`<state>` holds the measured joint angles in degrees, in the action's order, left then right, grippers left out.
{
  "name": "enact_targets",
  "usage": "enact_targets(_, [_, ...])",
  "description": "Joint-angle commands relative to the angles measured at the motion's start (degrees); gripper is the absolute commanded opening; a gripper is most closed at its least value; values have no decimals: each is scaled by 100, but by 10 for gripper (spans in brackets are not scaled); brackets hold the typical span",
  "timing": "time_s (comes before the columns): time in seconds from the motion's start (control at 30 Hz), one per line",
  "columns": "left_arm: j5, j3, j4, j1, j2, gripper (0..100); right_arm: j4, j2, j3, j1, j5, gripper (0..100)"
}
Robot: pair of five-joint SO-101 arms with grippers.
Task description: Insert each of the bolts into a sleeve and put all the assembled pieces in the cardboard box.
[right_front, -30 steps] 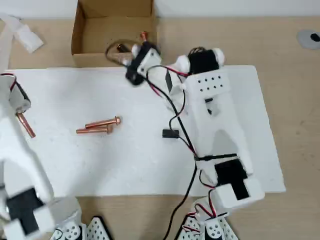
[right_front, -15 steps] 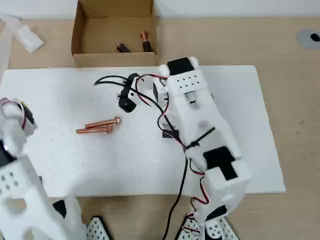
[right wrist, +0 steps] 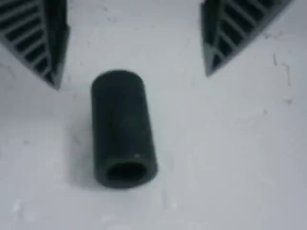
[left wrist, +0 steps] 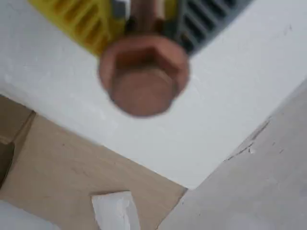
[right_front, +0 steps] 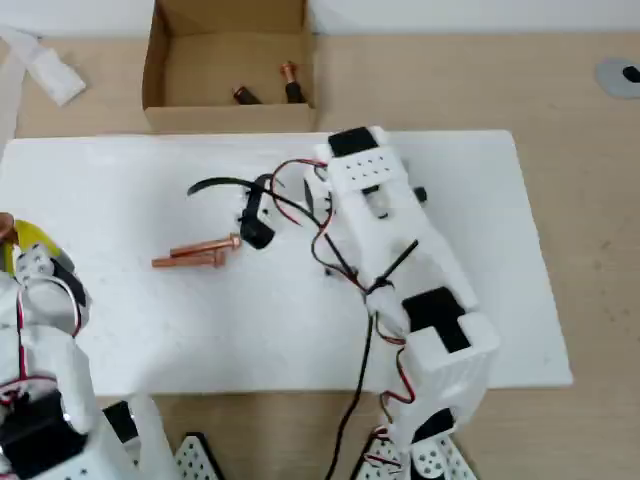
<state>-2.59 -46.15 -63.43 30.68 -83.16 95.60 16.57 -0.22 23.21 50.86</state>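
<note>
At nine o'clock on the surface, your left jaws clamp a bolt. Near centre, your right jaws stand apart over a lying sleeve. Straddle its middle squarely before closing, so it cannot roll.

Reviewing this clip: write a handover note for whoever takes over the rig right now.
Left gripper: shut on a bolt, at the white mat's edge.
Right gripper: jaws open over a black sleeve lying on the mat.
Two loose bolts lie on the mat.
Done: two pieces in the cardboard box.
Left: sleeve the held bolt and both loose ones, then box them.
</note>
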Motion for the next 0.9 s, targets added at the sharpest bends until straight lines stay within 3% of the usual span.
enact_targets(0.0, [18, -105, 176, -88, -409, 10, -255, -22, 180, 66, 53, 249])
enact_targets(0.13, [18, -237, 176, -70, -681, 10, -571, -13, 356, 75, 26, 301])
enact_targets(0.8, [-176, -316, 141, -62, -813, 7, -1160, 1015, 347, 75, 0, 298])
enact_targets(0.87, [-176, -316, 141, -53, -813, 7, -1178, 1042, 347, 75, 0, 261])
